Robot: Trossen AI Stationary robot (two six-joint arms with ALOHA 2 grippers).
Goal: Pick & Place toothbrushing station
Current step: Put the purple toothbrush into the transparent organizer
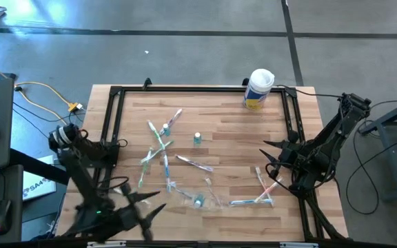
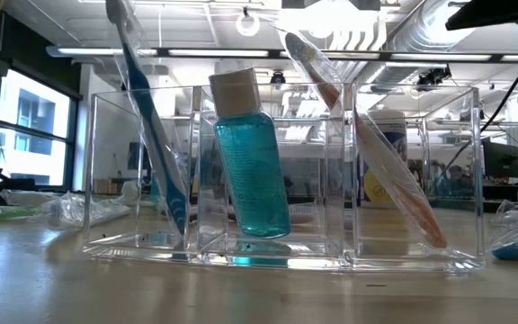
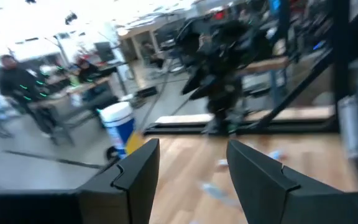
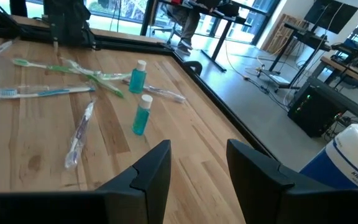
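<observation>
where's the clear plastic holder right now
The clear plastic holder stands close to the low camera, near the table's front edge, with a teal bottle in its middle compartment.

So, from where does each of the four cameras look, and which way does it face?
High: overhead, looking down on the table and both arms.
Low: at table height, facing the clear holder; part of an arm shows at the top right.
Left wrist: past the open left gripper, toward the right arm.
Right wrist: past the open right gripper, over scattered toothbrushes.
Shared: both wrist views show the white canister.

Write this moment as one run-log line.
left claw: open, empty | right claw: open, empty | holder: bottle, two toothbrushes
</observation>
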